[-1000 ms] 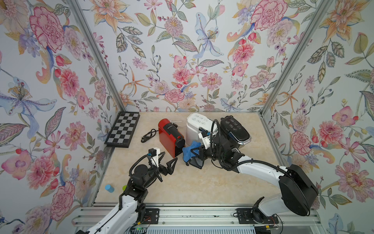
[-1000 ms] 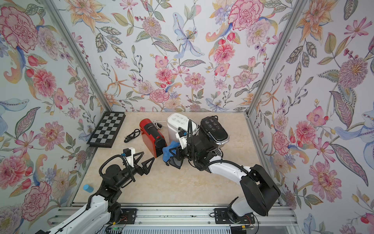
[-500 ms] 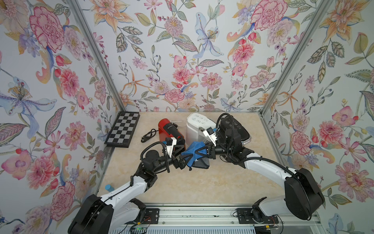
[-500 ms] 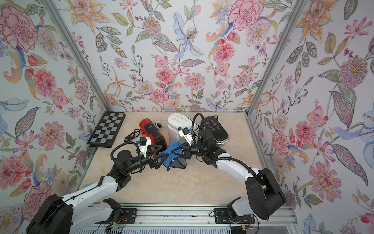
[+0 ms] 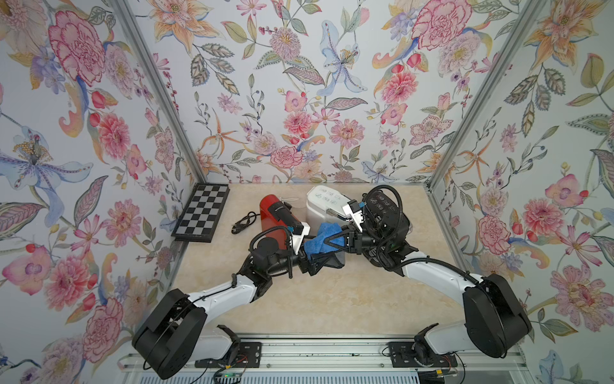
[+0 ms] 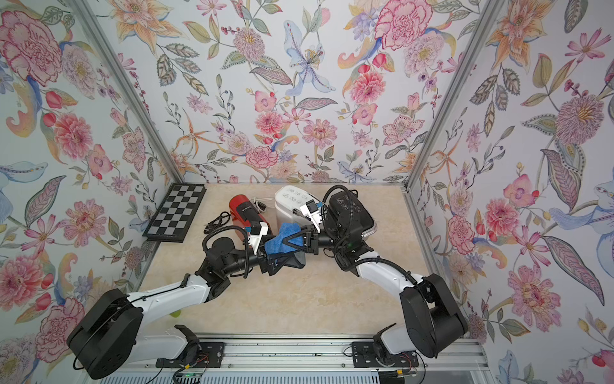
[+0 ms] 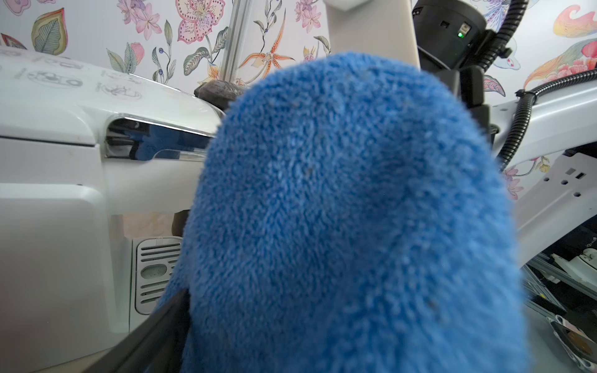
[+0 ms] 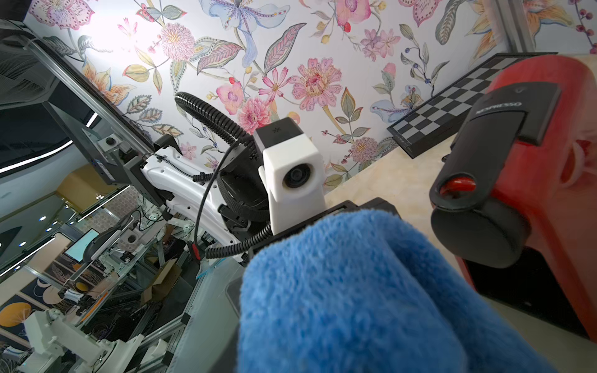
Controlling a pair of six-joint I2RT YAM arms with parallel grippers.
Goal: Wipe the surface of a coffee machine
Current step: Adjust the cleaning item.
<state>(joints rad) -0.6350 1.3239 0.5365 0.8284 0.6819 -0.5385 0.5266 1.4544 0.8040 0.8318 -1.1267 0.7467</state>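
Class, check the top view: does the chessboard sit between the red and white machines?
No, the chessboard lies by the side wall, beyond the red machine.

A beige, marble-patterned tabletop (image 5: pixel 332 299) carries everything. In both top views a black-and-silver chessboard (image 5: pixel 202 212) lies flat in its far left corner, against the left wall. Just beside the board, a coiled black cable (image 5: pixel 244 222) rests on the surface. Next to the cable stands a red Nespresso coffee machine (image 5: pixel 275 212), and just right of it a white coffee machine (image 5: pixel 324 202) with printed icons on top. A black appliance (image 6: pixel 349 206) stands at the white machine's right, near the back wall.
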